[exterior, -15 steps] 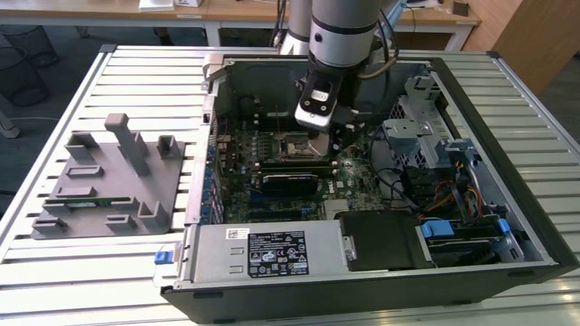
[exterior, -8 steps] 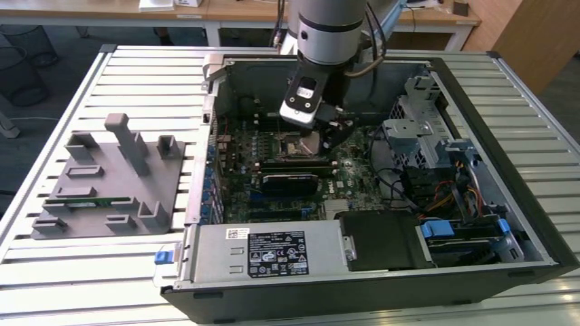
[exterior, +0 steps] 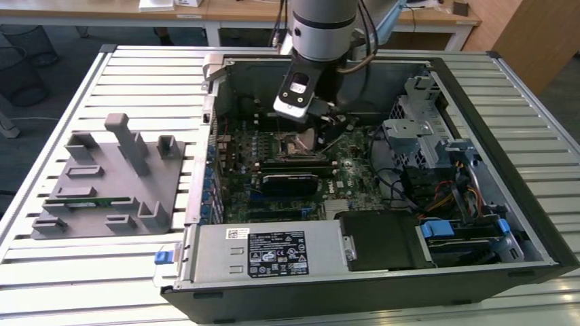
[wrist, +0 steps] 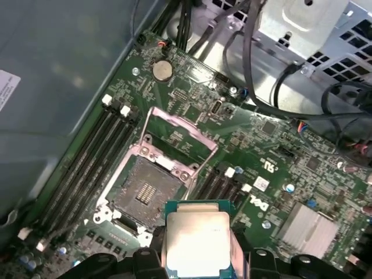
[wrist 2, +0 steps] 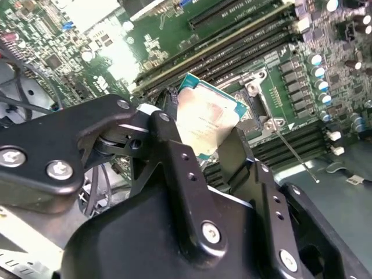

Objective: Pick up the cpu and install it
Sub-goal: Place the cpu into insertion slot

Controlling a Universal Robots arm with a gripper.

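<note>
The cpu, a flat square chip with a shiny silver top and a green edge, is clamped between my gripper's black fingers. It hangs tilted just above the motherboard, close beside the open black-framed socket, whose metal load frame stands swung up. In the second wrist view the cpu hovers over the socket area, held by the gripper. The exterior view has my gripper down inside the open computer case, over the socket.
Memory slots run along both sides of the socket, and a silver heatsink and cables lie beyond them. A grey fixture with a green memory stick stands at the exterior view's left. The power supply sits at the case front.
</note>
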